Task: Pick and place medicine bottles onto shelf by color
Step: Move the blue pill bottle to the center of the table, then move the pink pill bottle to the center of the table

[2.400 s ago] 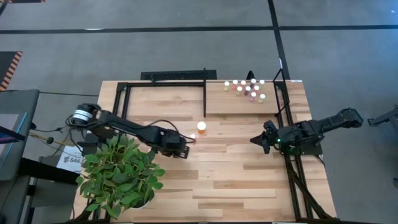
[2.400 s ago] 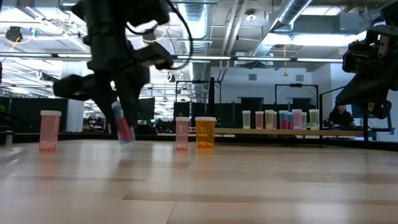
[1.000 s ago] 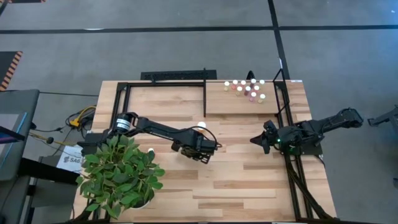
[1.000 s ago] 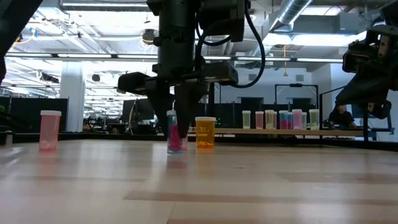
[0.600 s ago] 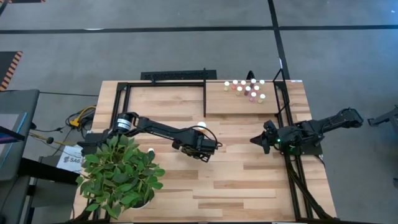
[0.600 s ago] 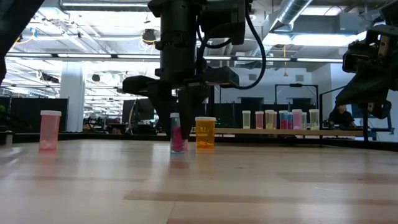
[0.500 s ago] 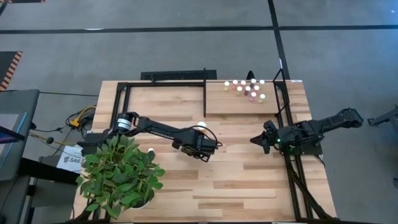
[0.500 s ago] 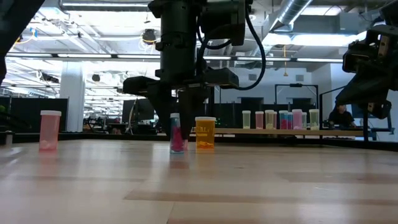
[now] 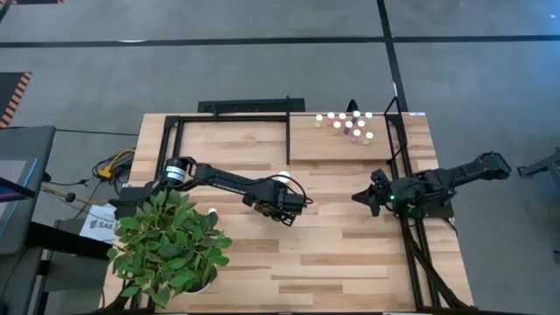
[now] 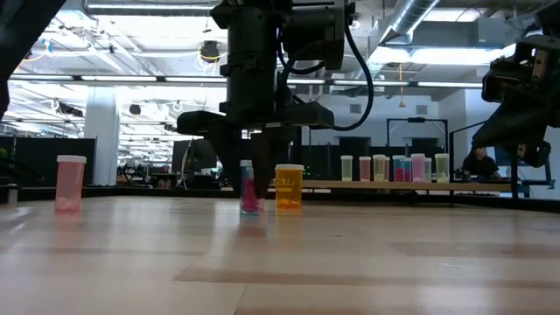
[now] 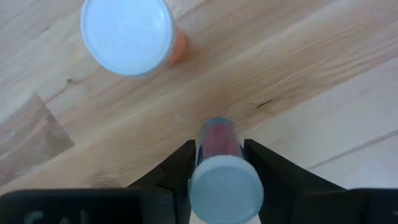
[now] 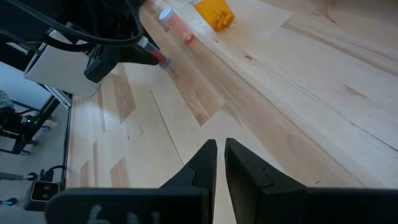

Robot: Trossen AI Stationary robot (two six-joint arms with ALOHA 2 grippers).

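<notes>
Presently the left tool (image 11: 219,149) is placed over the middle of the desk (image 9: 350,254), with one dark finger on each side of a pink vial (image 10: 249,192) that stands upright on the wood. Whether the vial is gripped or has been let go cannot be told. The larger orange bottle (image 11: 127,34) stands just beside it. The shelf (image 9: 306,149) lies farther back and to the right, so this vial has not yet been shelved.

For the step to be done well, the tool should be kept plumb and centred on the vial body below the cap. Any lift or withdrawal should be made straight up, so that neither the white cap is caught nor the orange bottle knocked. A tall, narrow vial is judged easy to tip.

Counted from left to right:
- One potted plant (image 9: 171,241) is seen.
- One lone pink vial (image 10: 70,182) stands by the plant.
- Two pink vials sit at the left tool, one between its fingers and one beside it.
- One larger orange bottle is seen.
- A cluster of roughly eleven small vials (image 9: 348,125) stands on the shelf; an exact count cannot be made.

The right tool (image 12: 221,152) is held idle with its fingers together near the desk's right edge.
</notes>
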